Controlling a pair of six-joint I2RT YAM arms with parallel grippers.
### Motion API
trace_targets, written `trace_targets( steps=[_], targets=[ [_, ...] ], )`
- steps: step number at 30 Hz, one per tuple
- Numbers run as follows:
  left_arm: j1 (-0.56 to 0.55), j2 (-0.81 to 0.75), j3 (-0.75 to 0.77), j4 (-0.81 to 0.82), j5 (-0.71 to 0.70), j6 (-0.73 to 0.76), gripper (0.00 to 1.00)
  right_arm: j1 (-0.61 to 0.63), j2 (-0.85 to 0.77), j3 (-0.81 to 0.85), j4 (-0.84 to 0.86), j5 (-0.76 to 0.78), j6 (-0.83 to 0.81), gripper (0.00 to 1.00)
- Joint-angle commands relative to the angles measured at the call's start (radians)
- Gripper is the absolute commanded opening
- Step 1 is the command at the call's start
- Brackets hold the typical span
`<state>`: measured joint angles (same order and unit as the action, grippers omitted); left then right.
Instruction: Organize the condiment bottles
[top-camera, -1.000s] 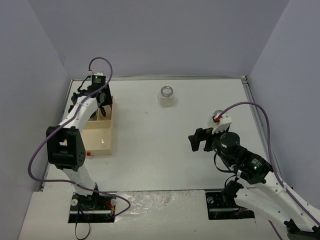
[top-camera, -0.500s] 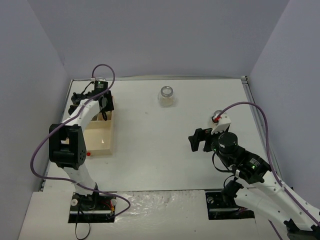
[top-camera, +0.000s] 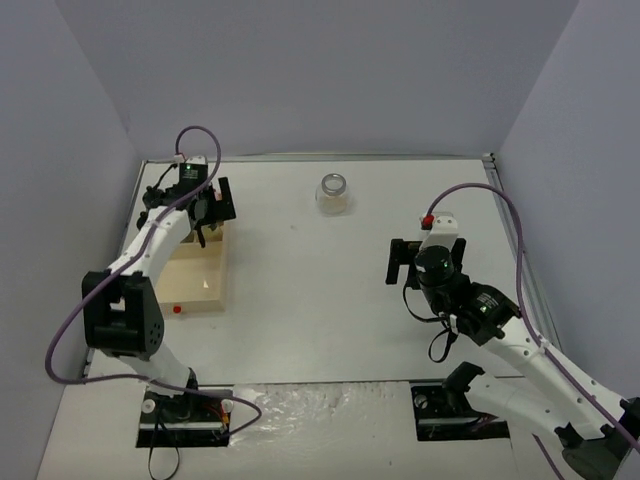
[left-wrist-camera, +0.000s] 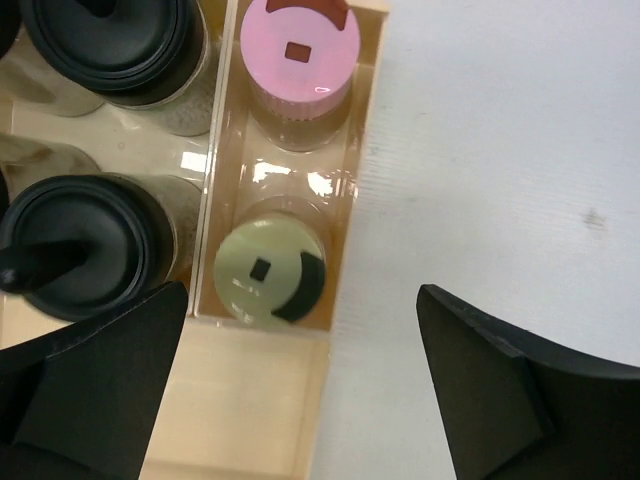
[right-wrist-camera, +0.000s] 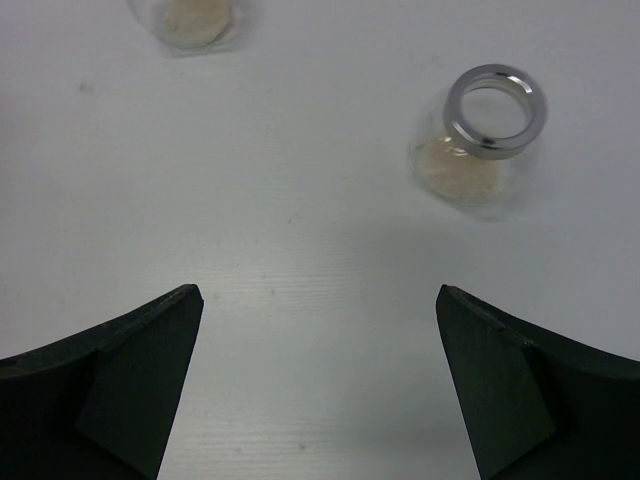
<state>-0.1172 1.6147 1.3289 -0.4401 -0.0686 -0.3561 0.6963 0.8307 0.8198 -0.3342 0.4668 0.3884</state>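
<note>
In the left wrist view the wooden tray (left-wrist-camera: 250, 400) holds a pink-capped jar (left-wrist-camera: 298, 55) and a yellow-green-capped jar (left-wrist-camera: 268, 272) in one narrow column. Two black-capped jars (left-wrist-camera: 110, 45) (left-wrist-camera: 85, 245) stand in the column beside it. My left gripper (left-wrist-camera: 302, 292) (top-camera: 212, 207) hovers open above the yellow-green cap, holding nothing. My right gripper (right-wrist-camera: 318, 290) (top-camera: 400, 262) stands open over bare table. A wide jar with a silvery lid (right-wrist-camera: 495, 140) stands ahead of it to the right. Another wide jar (top-camera: 333, 192) (right-wrist-camera: 195, 20) stands farther back.
The tray (top-camera: 200, 280) lies along the table's left side, and its near compartment shows bare wood. A small red thing (top-camera: 177, 310) lies by the tray's near corner. The right arm's wrist hides the table just behind it in the top view.
My left gripper has opened and now stands a little nearer the table's front, over the tray's far end. The right arm has turned and shifted slightly toward the back of the table.
</note>
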Motion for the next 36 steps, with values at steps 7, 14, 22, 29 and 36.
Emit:
trace_targets(
  steps=[7, 14, 22, 29, 36],
  targets=[
    [-0.022, -0.51, -0.124, -0.14, 0.192, 0.053, 0.97, -0.407, 0.298, 0.169, 0.072, -0.039, -0.075, 1.0],
    [-0.027, -0.929, -0.438, -0.152, 0.2, 0.039, 0.97, -0.571, 0.492, 0.218, 0.176, -0.186, -0.075, 1.0],
    [-0.027, -1.136, -0.542, -0.146, 0.165, 0.032, 0.97, -0.623, 0.65, 0.232, 0.276, -0.27, -0.132, 1.0],
    [-0.025, -1.107, -0.543, -0.149, 0.158, 0.034, 0.97, -0.623, 0.694, 0.214, 0.323, -0.31, -0.157, 0.97],
    [-0.025, -1.117, -0.547, -0.148, 0.151, 0.037, 0.97, -0.605, 0.721, 0.198, 0.368, -0.353, -0.169, 0.56]
  ],
)
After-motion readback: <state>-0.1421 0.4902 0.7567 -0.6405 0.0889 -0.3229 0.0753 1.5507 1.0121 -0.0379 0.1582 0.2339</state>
